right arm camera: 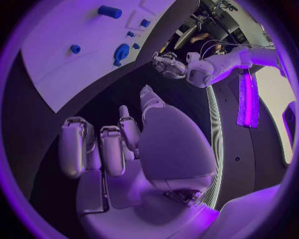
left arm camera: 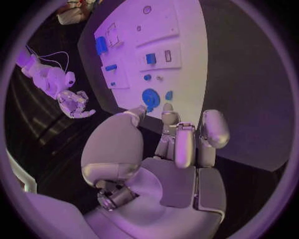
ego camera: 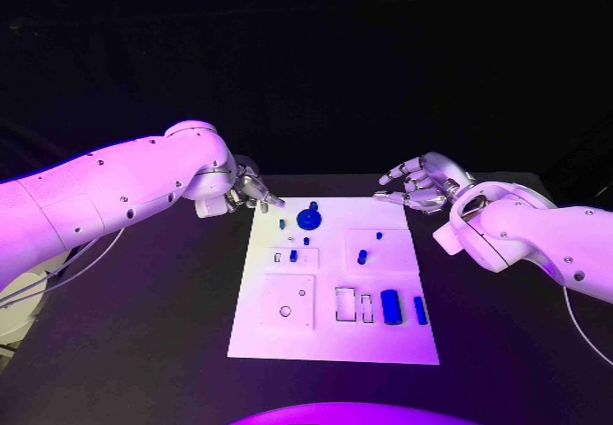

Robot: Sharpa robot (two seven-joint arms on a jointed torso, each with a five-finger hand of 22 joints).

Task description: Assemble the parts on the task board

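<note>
While seen from the head camera, white task board (ego camera: 335, 341) flat on the black tabletop (ego camera: 141, 336), long side running away from the robot. Left hand (ego camera: 245, 191) hovering just off the board's far left corner, fingers (ego camera: 265, 203) loosely apart and pointing down toward the board, gripping nothing. Right hand (ego camera: 422, 184) above the tabletop just beyond the far right corner, fingers curled partway with gaps between them, likewise holding nothing. Round blue part (ego camera: 308, 217) near the far edge, closest to the left hand. Small blue parts (ego camera: 292, 256) scattered mid-board, another blue piece (ego camera: 361, 257) to their right. Blue block (ego camera: 391, 306) and slim blue bar (ego camera: 421, 310) side by side near the right edge, next to two outlined empty slots (ego camera: 345, 304).

From the left wrist: left hand (left arm camera: 174, 144) in the middle, palm bare, fingers (left arm camera: 184, 142) extended toward the board (left arm camera: 187, 55) edge, thumb tip close to the round blue part (left arm camera: 150, 97) but contact not discernible. Right hand (left arm camera: 76, 103) visible off the board's edge, loosely curled.

From the right wrist: right hand (right arm camera: 124, 149) over dark tabletop, fingers (right arm camera: 74, 147) bent and apart, nothing between them. Board corner (right arm camera: 69, 74) ahead, round blue part (right arm camera: 121, 52) and blue cylinder (right arm camera: 109, 11) on it. Left hand (right arm camera: 167, 64) beyond the board.
</note>
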